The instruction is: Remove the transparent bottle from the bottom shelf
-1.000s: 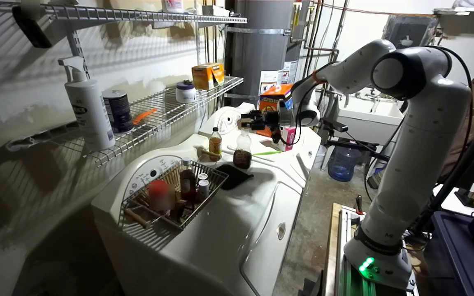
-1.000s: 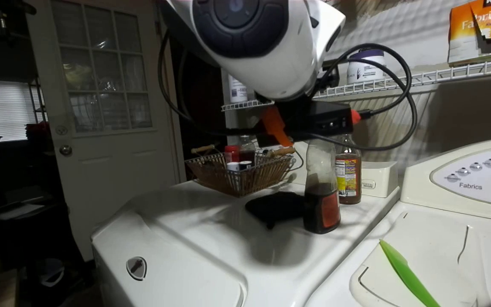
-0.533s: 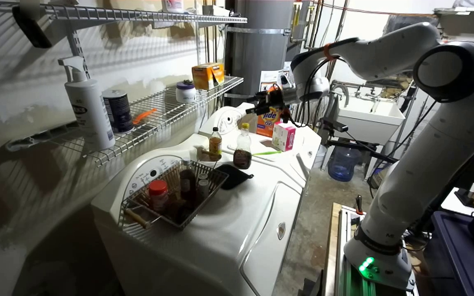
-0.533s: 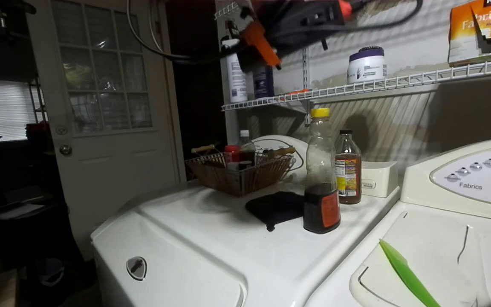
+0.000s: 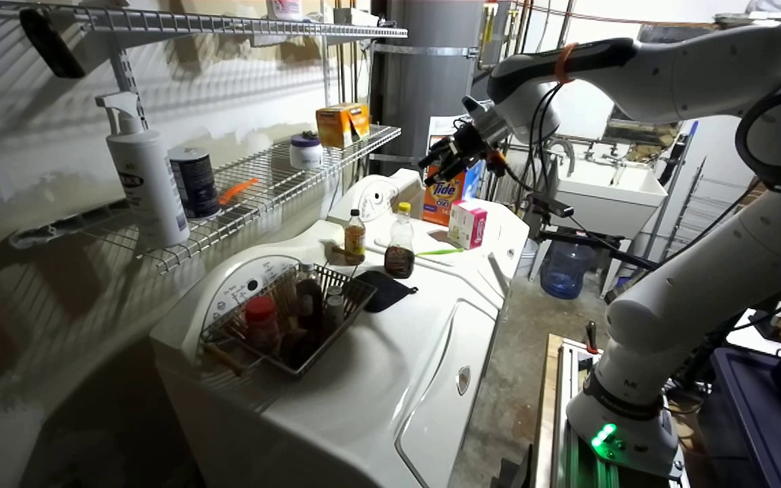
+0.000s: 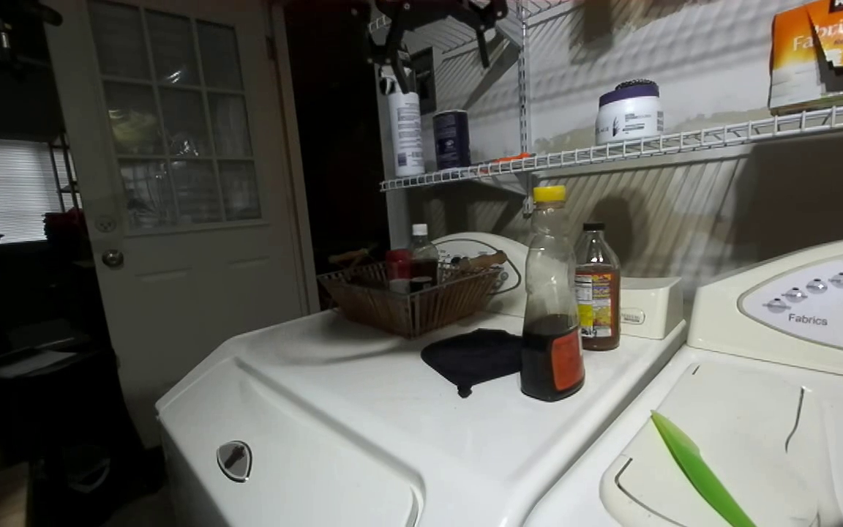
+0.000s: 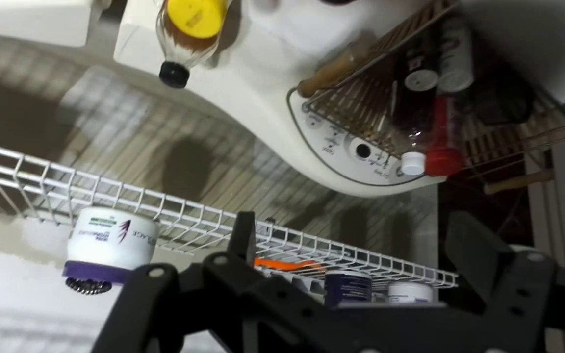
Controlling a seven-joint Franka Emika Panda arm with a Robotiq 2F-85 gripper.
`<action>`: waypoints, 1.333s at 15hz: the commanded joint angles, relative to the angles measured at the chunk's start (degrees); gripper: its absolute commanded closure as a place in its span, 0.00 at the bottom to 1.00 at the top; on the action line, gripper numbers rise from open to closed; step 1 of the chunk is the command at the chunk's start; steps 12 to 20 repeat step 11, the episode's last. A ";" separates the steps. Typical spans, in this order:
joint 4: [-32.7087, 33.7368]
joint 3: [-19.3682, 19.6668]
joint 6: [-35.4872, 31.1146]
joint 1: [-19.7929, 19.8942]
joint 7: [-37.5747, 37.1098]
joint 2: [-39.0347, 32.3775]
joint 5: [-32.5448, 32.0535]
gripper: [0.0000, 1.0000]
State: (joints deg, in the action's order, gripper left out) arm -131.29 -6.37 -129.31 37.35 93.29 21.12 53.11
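"Yellow cap [image 6: 549, 194]! It's on top of the clear bottle [image 6: 552, 300]. Where is that bottle?"

"It stands up straight on the white machine [image 6: 363, 395]. It's off the bottom shelf [image 6: 575, 156] and lower down. There is dark brown stuff [image 6: 542, 359] in its low part."

"What is near it?"

"A flat black thing [image 6: 469, 355] is just beside it. I can't tell if they touch. A black-capped bottle [image 6: 597, 307] is near too, a bit behind it in an exterior view. A wire basket [image 6: 451, 307] sits on the same machine, with a red-lidded jar [image 5: 262, 322] inside."

"And the gripper [image 5: 426, 173]?"

"It is up in the air, higher than the clear bottle and apart from it. In the wrist view its fingers [image 7: 243, 240] are spread wide, with just air between them."

"What sits on the shelf?"

"A white pump bottle [image 5: 150, 186], a dark can [image 5: 194, 183], an orange thing [image 5: 238, 192], a white jar with a purple lid [image 5: 306, 150] and an orange box [image 5: 343, 125]."

"Look, something green!"

"Yes, a long green thing [image 6: 699, 468] lies on the other white machine [image 6: 736, 395]."
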 commanded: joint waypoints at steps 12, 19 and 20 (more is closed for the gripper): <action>15.71 15.08 28.16 -8.16 -23.29 3.30 -34.11 0.00; 15.71 15.08 28.16 -8.16 -23.29 3.30 -34.11 0.00; 15.71 15.08 28.16 -8.16 -23.29 3.30 -34.11 0.00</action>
